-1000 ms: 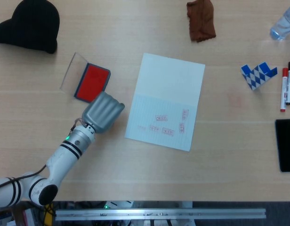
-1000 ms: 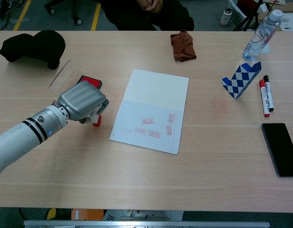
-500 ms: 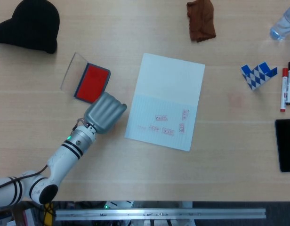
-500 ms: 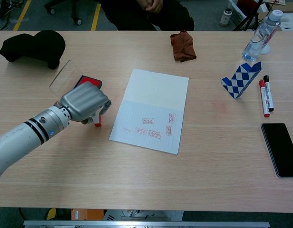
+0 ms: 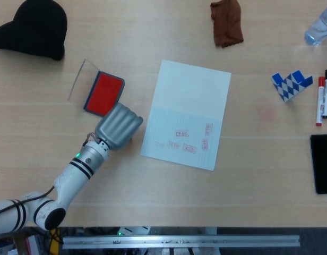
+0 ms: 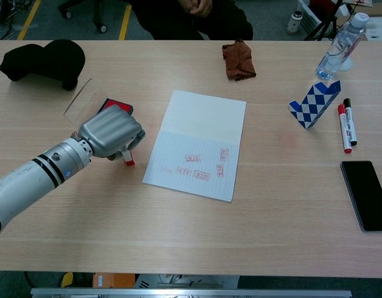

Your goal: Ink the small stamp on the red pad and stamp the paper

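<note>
A: Nearest us, what is the left hand (image 6: 109, 133) doing?

B: Its fingers are curled down over the small stamp (image 6: 127, 159), whose red foot peeks out below the knuckles in the chest view. It looks held, foot at or just above the table; I cannot tell which. The right hand is not in view.

A: Where does that sit?

B: Between the red pad (image 5: 103, 93) at the hand's 11 o'clock and the paper (image 5: 187, 113) at its 3 o'clock. The pad's clear lid (image 5: 82, 79) is tipped open on the far side.

A: So the step is carrying the stamp across?

B: I judge so. Keep it upright, lift clear of the paper's near edge, and pick a bare patch; the red prints (image 5: 186, 140) crowd the near half, the 12 o'clock half is blank. Press straight down, no sliding, or it smears.

A: Farther back?

B: A black cap (image 5: 33, 27) at 10 o'clock, a brown cloth (image 5: 226, 22) at 1 o'clock.
</note>
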Robot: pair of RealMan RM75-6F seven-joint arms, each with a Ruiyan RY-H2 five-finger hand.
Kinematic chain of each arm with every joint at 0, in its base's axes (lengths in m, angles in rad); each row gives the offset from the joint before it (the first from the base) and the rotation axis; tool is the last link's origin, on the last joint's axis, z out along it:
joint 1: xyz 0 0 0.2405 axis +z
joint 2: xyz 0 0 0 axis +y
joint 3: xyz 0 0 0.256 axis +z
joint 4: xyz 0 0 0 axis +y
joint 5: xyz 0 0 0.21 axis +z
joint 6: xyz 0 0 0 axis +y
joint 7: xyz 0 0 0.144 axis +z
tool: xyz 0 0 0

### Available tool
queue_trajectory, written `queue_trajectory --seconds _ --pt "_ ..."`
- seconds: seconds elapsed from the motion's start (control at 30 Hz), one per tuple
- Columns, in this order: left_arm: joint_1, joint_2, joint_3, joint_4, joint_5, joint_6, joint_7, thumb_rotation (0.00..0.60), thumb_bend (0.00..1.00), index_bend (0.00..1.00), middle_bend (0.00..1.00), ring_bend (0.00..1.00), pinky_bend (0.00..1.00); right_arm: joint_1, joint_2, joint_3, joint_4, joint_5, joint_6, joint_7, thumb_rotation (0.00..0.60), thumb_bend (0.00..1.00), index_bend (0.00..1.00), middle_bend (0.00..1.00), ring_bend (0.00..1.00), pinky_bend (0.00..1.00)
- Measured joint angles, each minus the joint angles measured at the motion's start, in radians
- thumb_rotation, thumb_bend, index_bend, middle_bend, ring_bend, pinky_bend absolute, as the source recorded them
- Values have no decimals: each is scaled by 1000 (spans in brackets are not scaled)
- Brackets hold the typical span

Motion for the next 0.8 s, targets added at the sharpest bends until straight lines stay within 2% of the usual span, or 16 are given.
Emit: queue_trajectory --seconds 0.37,0.67,0.8 --pt "6 -9 -9 6 8 -4 -11 600 190 577 985 996 1000 0 1 -1 2 1 -4 3 600 263 223 311 314 391" --pt "8 -10 -16 1 -10 -15 4 600 330 588 988 996 1000 -3 2 -2 5 1 -1 6 600 264 223 311 314 391" --pt "10 -15 -19 4 -12 -16 5 600 338 596 989 996 1000 -4 2 -2 5 0 -1 7 600 263 224 311 314 391"
